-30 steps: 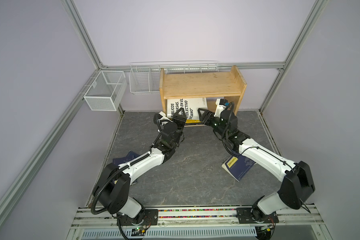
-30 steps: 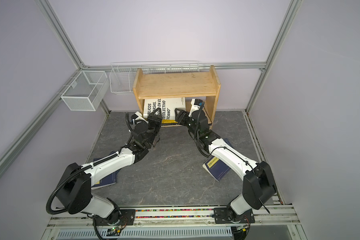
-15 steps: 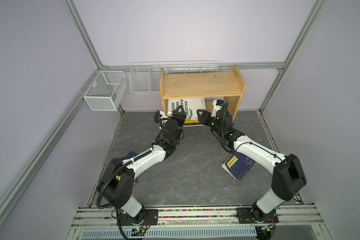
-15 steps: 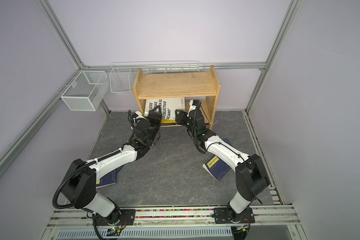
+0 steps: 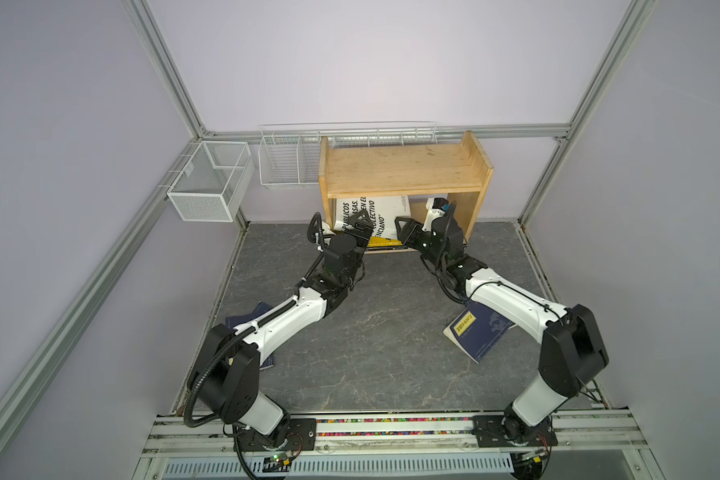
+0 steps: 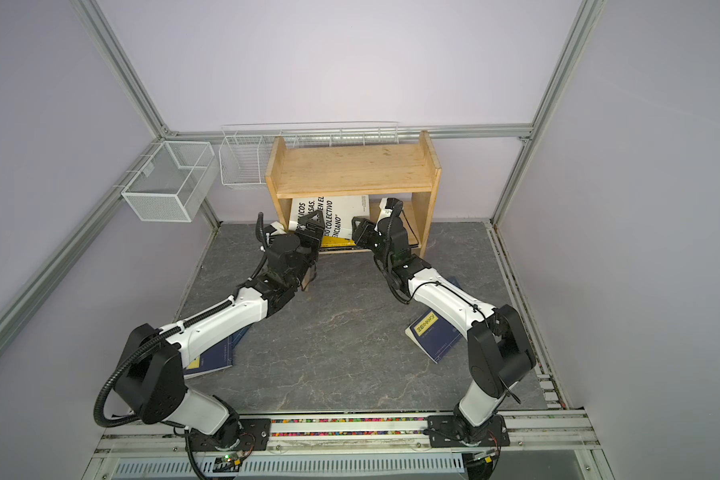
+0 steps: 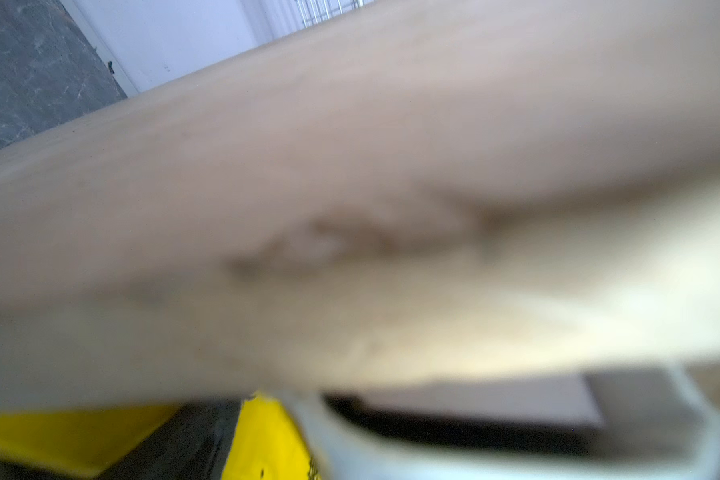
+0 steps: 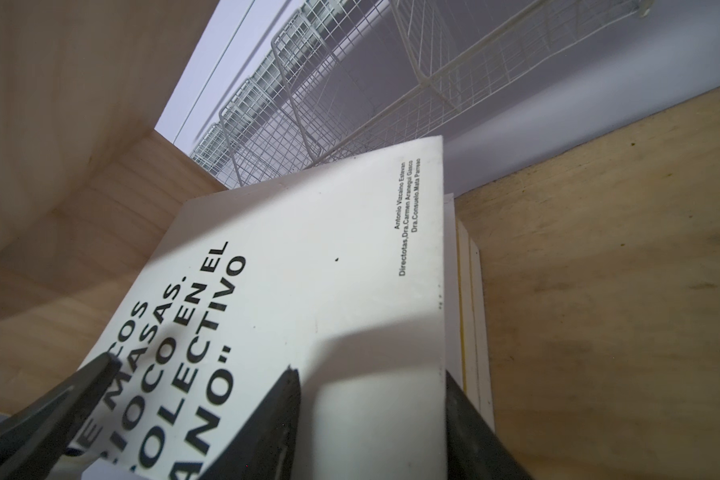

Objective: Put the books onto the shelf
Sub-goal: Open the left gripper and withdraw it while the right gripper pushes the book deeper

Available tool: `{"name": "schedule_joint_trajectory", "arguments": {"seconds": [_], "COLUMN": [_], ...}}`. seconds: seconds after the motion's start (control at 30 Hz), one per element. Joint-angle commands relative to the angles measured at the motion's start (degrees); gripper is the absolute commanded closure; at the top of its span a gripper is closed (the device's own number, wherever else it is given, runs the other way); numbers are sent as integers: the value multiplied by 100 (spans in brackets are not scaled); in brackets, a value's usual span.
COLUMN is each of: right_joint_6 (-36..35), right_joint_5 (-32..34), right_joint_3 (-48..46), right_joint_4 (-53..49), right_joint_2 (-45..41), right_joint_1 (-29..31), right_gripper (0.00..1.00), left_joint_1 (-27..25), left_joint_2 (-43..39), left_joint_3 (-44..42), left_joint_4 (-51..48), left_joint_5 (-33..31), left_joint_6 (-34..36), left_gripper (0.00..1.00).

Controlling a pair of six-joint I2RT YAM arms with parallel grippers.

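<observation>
A thin navy book (image 6: 213, 357) lies flat on the desk (image 5: 371, 345), well behind the left jaws and partly under that arm. The left jaws sit at the lower opening of the shelf (image 5: 404, 170), over the near left corner of the white book (image 5: 393, 205). I cannot tell whether they stand apart, as the left wrist view is a blur of wood with the yellow book (image 7: 71, 432) beside it. A mesh basket (image 5: 208, 187) and a wire basket (image 5: 287, 166) hang beyond these jaws, off to their left. The white book leans tilted in the lower tier, resting on the yellow one, its near edge between the two sets of jaws. The right jaws grip the right edge of the white book, one finger over its cover and the other beneath it. Another navy book (image 5: 481, 336) lies on the desk well behind them
</observation>
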Motion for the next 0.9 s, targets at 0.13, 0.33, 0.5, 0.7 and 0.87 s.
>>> {"name": "schedule_joint_trajectory", "arguments": {"seconds": [0.13, 0.33, 0.5, 0.7, 0.87], "right_joint_6": [-5, -337, -506, -602, -539], "right_joint_5": [-309, -223, -184, -128, -212], "right_joint_3": [156, 242, 311, 336, 333], "right_joint_4": [240, 48, -73, -185, -220], "right_joint_2": [112, -96, -202, -197, -127], "right_joint_1": [131, 117, 111, 104, 0], "right_gripper": [48, 47, 45, 44, 43], "left_joint_1": [124, 289, 333, 351, 351], "left_joint_2": [-1164, -2837, -4057, -4581, -4368], "left_joint_3": [-618, -1324, -1580, -1823, -1821], "left_joint_4": [-1254, -2135, -2802, -2946, -2842], "left_joint_5": [355, -41, -831, -1200, -1023], "left_joint_6": [333, 1225, 1782, 1872, 1886], "left_gripper": [0, 0, 0, 0, 0]}}
